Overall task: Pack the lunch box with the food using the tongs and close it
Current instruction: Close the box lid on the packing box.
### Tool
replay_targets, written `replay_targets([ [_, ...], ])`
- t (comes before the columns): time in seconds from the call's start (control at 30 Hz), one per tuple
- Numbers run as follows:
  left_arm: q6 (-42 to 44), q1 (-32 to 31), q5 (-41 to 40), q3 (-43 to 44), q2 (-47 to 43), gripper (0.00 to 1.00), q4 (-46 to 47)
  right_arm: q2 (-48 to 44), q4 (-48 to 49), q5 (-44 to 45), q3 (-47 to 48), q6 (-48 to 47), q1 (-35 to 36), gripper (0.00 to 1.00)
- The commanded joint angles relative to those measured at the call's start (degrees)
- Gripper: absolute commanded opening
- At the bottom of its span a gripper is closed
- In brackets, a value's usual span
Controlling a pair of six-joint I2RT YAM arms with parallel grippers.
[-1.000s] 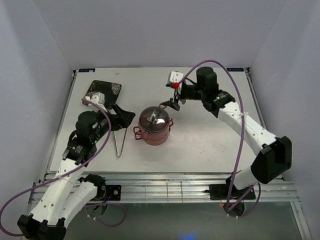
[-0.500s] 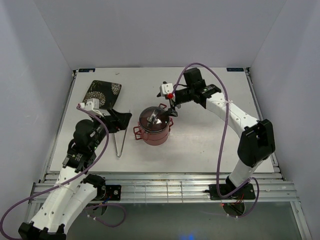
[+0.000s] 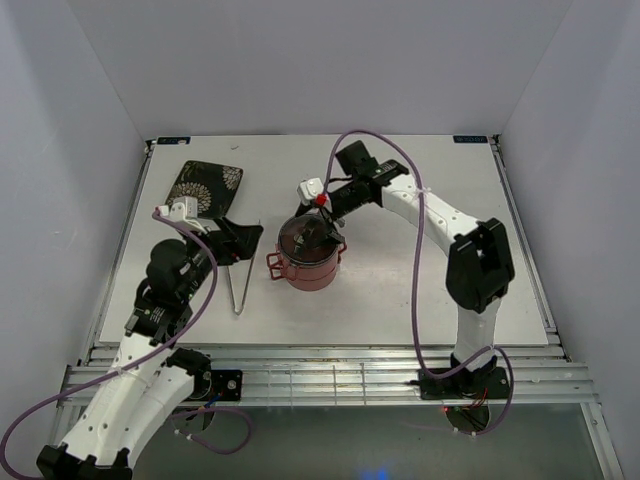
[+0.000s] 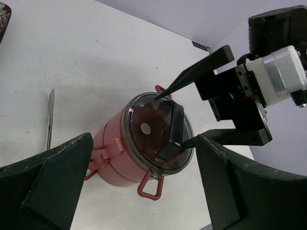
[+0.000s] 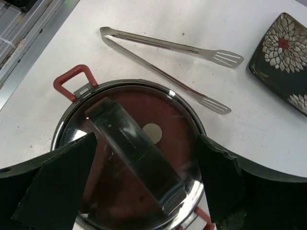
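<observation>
The lunch box (image 3: 308, 258) stands mid-table, a dark-red round stack with red side handles (image 4: 149, 184) and a shiny lid (image 5: 144, 129) crossed by a dark bar handle (image 5: 136, 155). My right gripper (image 3: 320, 228) hangs just over that lid, open, one finger on either side of the bar; whether it touches, I cannot tell. My left gripper (image 3: 250, 238) is open and empty, left of the box and looking at it (image 4: 120, 158). The silver tongs (image 3: 240, 285) lie flat on the table left of the box (image 5: 163, 50). The food is out of view.
A dark square plate with white flower patterns (image 3: 205, 187) lies at the back left (image 5: 283, 57). White walls close in the table on three sides. The arm bases and a metal rail (image 3: 330, 360) run along the near edge.
My right arm has swung left, from beside the box's far right to directly above its lid. The left arm drew back a little, then held still. Box and tongs stayed put.
</observation>
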Motion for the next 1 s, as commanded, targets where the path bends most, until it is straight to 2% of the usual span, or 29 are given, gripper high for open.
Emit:
replay_targets([
  [0.0,0.5,0.2,-1.9,0.4,-1.2,0.98,0.2,3.3,-9.3,-3.4,6.5,-4.9,0.3,0.90],
  [0.03,0.5,0.2,-2.3,0.3,-1.4,0.98,0.0,3.7,-10.1,-3.3,6.8,-4.8,0.4,0.90],
  [0.1,0.4,0.2,-2.4,-0.1,-2.1,0.98,0.3,4.0,-10.3,-3.3,6.8,-4.0,0.4,0.84],
  [0.13,0.4,0.2,-4.2,-0.3,-2.2,0.98,0.7,4.3,-10.5,-3.7,6.8,-3.9,0.4,0.77],
  [0.2,0.4,0.2,-4.3,-0.1,-2.1,0.98,0.6,3.8,-10.1,-3.9,6.2,-3.4,0.4,0.69],
  [0.37,0.5,0.2,-4.6,0.6,-2.0,0.98,-0.3,3.1,-9.3,-3.9,5.7,0.2,0.5,0.57],
  [0.57,0.3,0.2,-5.1,0.6,-2.9,0.98,-0.8,0.9,-3.7,-1.4,1.4,8.6,1.1,0.46],
  [0.7,0.2,0.2,-5.0,1.0,-3.0,0.98,-1.4,-3.7,4.2,2.6,-5.0,12.3,1.7,0.38],
  [0.83,-0.1,0.2,-4.9,1.3,-3.2,0.98,-1.6,-6.9,10.6,4.8,-10.0,12.1,2.1,0.28],
  [0.97,-0.4,0.2,-4.8,1.4,-3.2,0.98,-2.3,-8.2,9.8,6.0,-9.8,8.9,2.1,0.24],
])
